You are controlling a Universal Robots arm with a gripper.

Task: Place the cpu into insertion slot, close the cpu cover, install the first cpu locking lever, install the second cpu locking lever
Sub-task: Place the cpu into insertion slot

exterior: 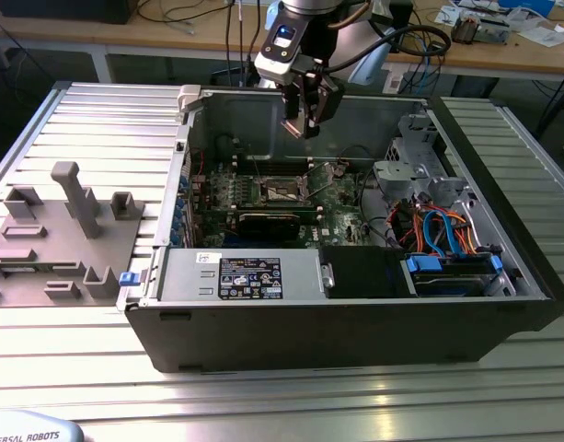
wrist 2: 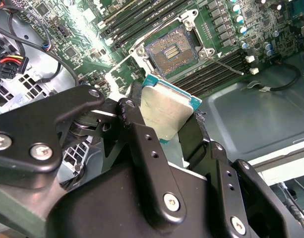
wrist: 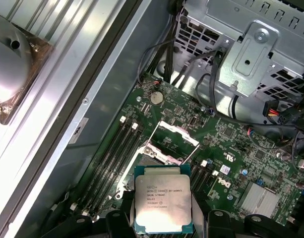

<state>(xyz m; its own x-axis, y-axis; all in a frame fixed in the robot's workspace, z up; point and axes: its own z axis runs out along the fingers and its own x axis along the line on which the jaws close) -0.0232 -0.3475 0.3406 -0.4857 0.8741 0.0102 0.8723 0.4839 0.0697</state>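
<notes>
Cpu [wrist: 163,203] is clamped by 2 opposite edges in the end effector [wrist 2: 164,116], above the motherboard [wrist: 216,139] and apart from the bare insertion slot [wrist 2: 170,53]. The edge grip probably keeps its underside free. The cpu cover [wrist: 175,140] stands open.

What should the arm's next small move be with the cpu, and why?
Probably ease it down toward the insertion slot. The cpu is clamped in the jaws and hangs clear of the slot, whose contact field lies bare with the cpu cover raised.
</notes>
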